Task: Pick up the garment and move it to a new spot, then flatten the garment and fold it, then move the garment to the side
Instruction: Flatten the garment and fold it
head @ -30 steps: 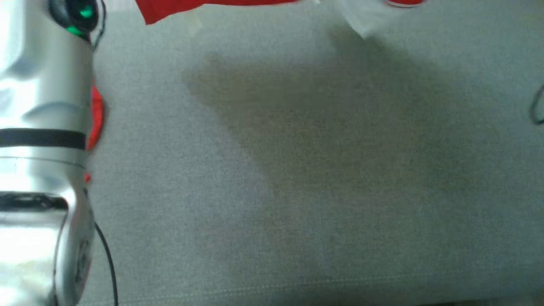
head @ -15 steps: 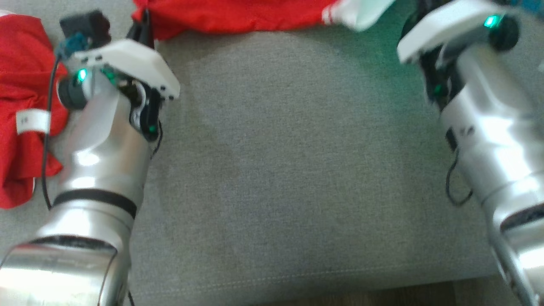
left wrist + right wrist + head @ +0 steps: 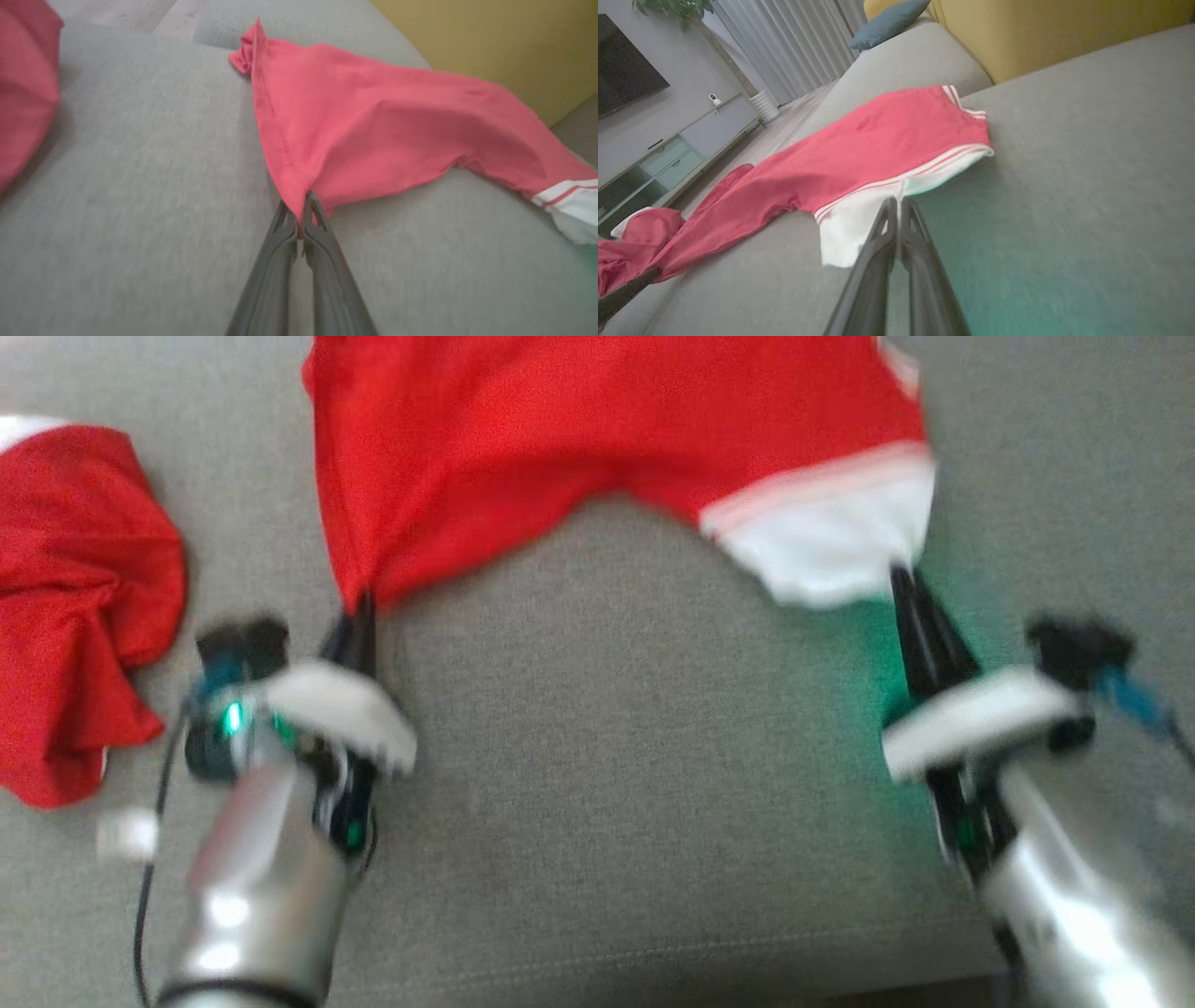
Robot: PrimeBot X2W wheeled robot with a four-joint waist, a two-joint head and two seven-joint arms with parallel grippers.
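Left gripper and right gripper, jaws pinching the garment's corners, are dragging it toward the sofa's front edge, flattening it.

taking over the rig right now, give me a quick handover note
Left gripper: shut on a red corner of the garment.
Right gripper: shut on its white band.
The garment lies stretched between them on the grey sofa cushion, not yet flat. A second red garment sits crumpled at the robot's left.
Done: both near corners gripped.
To do: flatten, fold, move aside.
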